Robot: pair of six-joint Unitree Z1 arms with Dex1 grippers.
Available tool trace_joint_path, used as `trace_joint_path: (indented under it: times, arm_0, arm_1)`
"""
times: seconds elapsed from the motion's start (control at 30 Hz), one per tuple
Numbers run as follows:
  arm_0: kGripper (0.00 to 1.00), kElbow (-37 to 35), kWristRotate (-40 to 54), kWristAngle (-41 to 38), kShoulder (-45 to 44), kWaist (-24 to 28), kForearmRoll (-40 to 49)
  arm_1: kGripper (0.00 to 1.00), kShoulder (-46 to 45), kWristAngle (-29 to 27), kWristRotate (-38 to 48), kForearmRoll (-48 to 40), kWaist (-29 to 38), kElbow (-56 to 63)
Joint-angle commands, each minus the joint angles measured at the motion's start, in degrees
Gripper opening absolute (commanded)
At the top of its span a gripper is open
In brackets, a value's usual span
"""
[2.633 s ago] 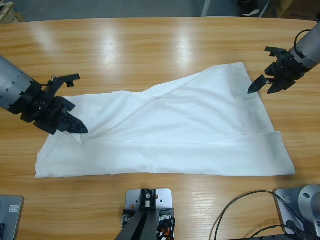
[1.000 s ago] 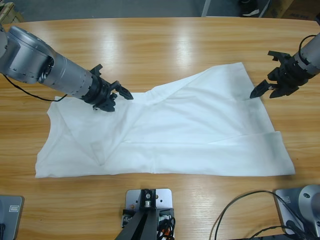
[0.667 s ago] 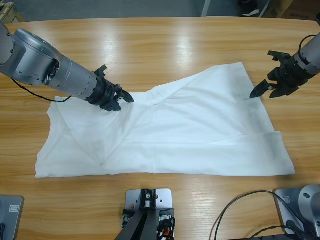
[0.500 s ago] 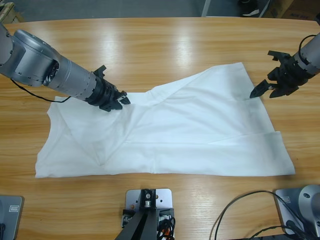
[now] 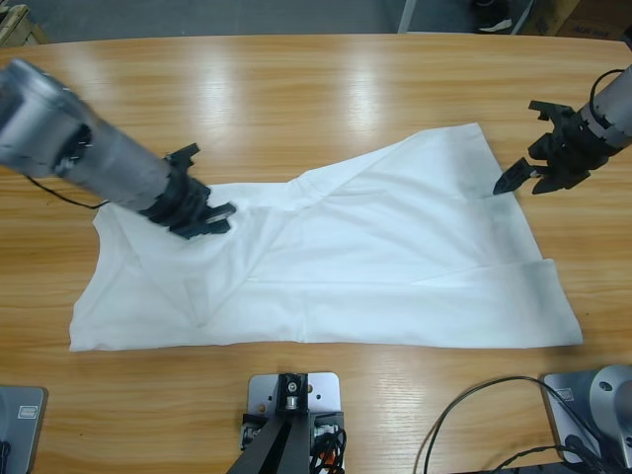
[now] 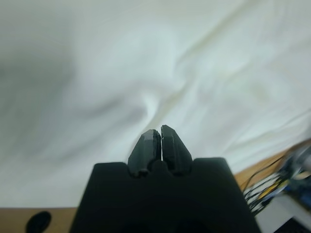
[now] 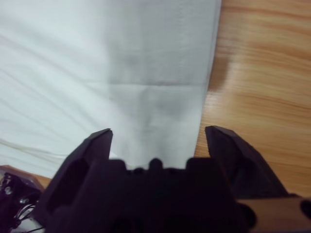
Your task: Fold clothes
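Here the wooden table (image 5: 326,89) carries a plain white shirt (image 5: 375,267), spread out flat with a few soft creases and reaching from one gripper to the other. The left gripper (image 5: 212,219) sits low over the shirt's upper left part, its tips right at the cloth near the folded top edge. In the left wrist view its jaws are pressed together, tip against tip, with rumpled white fabric (image 6: 160,73) filling everything ahead of them; whether any cloth is pinched between them cannot be told. The right gripper (image 5: 521,178) hangs just beside the shirt's upper right corner, its jaws spread wide. In the right wrist view the shirt's straight hemmed edge (image 7: 206,92) runs between its two fingers, cloth before one finger and bare table (image 7: 262,73) before the other.
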Motion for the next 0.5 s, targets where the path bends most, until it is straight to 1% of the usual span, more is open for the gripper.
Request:
trace_joint_path:
  times: [0.03,0.13,0.2,0.3,0.43,0.5]
  arm_0:
    - [0.315,4.7,4.6,-0.7,-7.3,-0.3,8.0]
    - [0.321,4.4,2.7,-2.4,-5.2,-0.3,6.5]
    - [0.402,4.4,1.7,-3.3,-3.5,-0.3,6.4]
    - [0.402,4.6,-0.5,-5.3,-1.7,-0.3,5.9]
    - [0.402,6.2,-6.9,-5.9,-4.4,-0.3,6.0]
    - [0.402,7.1,-8.2,-5.9,-4.4,-0.3,6.0]
  arm_1:
    - [0.798,-1.1,-0.2,-0.7,-2.0,-0.5,3.4]
    - [0.798,-1.7,-0.2,-0.6,-2.0,-0.5,3.5]
    - [0.798,-2.2,-0.2,-0.6,-2.0,-0.5,3.9]
    - [0.798,-2.4,-0.2,-0.8,-2.1,-0.5,4.4]
    - [0.798,-2.4,-0.2,-0.8,-2.5,-0.5,4.7]
    - [0.798,-2.4,-0.2,-0.7,-2.8,-0.5,5.1]
